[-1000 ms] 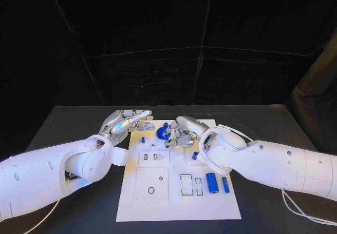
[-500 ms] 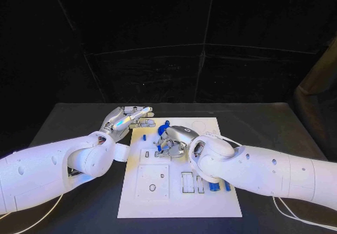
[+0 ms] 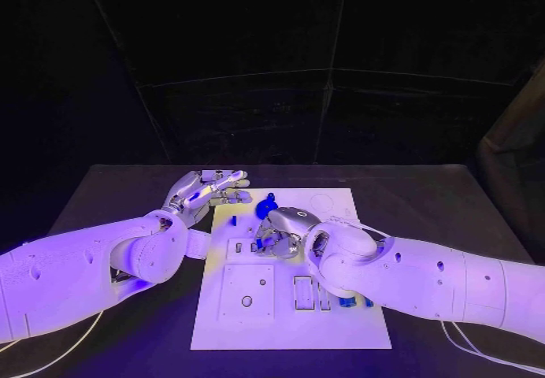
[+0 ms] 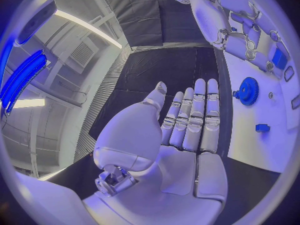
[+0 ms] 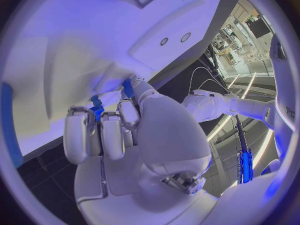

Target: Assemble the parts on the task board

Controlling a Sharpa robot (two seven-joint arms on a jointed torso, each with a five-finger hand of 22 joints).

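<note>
Board: white board (image 3: 290, 315), centre of the head view, on the black table (image 3: 431, 197).
Gear: blue toothed gear (image 3: 266, 208), upper centre of the frame on the board's far end, free of both hands; also at the right in the left wrist view (image 4: 249, 91).
Small parts: a blue peg (image 3: 234, 221) left of the gear; blue pieces (image 3: 345, 301) at lower right of the board, partly behind the right arm.
Left hand: left hand (image 3: 211, 189) at upper left of the board, fingers straight, side by side and holding nothing (image 4: 194, 116).
Right hand: right hand (image 3: 280, 232) at centre frame over the board's slots, fingers curled down; a small blue part (image 5: 96, 113) shows at the fingertips, but I cannot tell if it is held.
Handling (judged): the gear looks light, rigid and smooth; best taken by its toothed rim between thumb and a finger, since its flat face offers little hold.
Change: half a second earlier the gear sat against the right hand's fingers; now it lies apart, and the right hand has come nearer along the board. Left hand much as before.
</note>
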